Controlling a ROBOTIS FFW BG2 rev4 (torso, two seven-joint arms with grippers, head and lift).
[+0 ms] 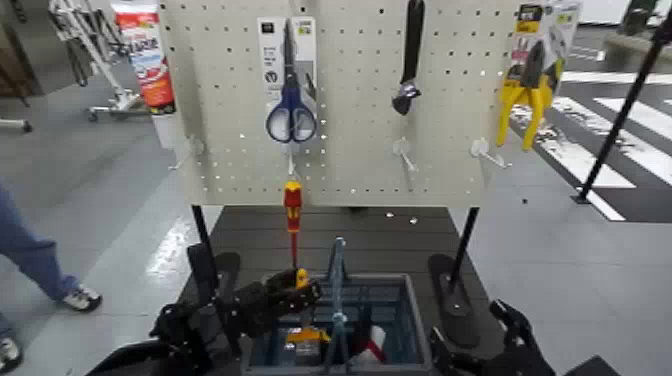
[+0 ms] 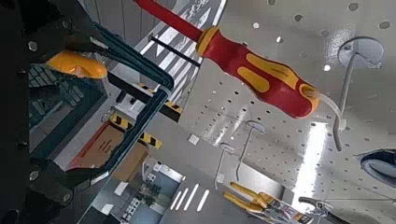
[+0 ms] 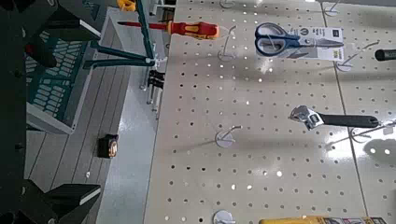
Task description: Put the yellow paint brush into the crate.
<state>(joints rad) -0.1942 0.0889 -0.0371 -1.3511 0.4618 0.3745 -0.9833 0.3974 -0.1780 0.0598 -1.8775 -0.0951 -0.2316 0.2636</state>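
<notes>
The grey-blue slatted crate [image 1: 415, 312] sits low in the head view below the pegboard, its thin arched handle [image 1: 337, 270] across the middle. My left gripper [image 1: 285, 295] hovers over the crate's left rim, open. The yellow paint brush shows its yellow-orange tip [image 1: 300, 278] at the gripper's end and an orange band [image 1: 305, 340] lower inside the crate. In the left wrist view the tip [image 2: 77, 63] lies loose between the spread jaws, beside the crate rim [image 2: 140, 79]. My right gripper [image 1: 505, 335] rests low at the right of the crate [image 3: 56, 89].
A red-and-yellow screwdriver [image 1: 293, 215] hangs from the pegboard [image 1: 350, 150] just above the crate. Blue scissors [image 1: 291, 105], a wrench [image 1: 410, 60] and yellow pliers [image 1: 528, 95] hang higher. A person's leg [image 1: 30, 250] stands at the left. Black stand feet [image 1: 455, 290] flank the crate.
</notes>
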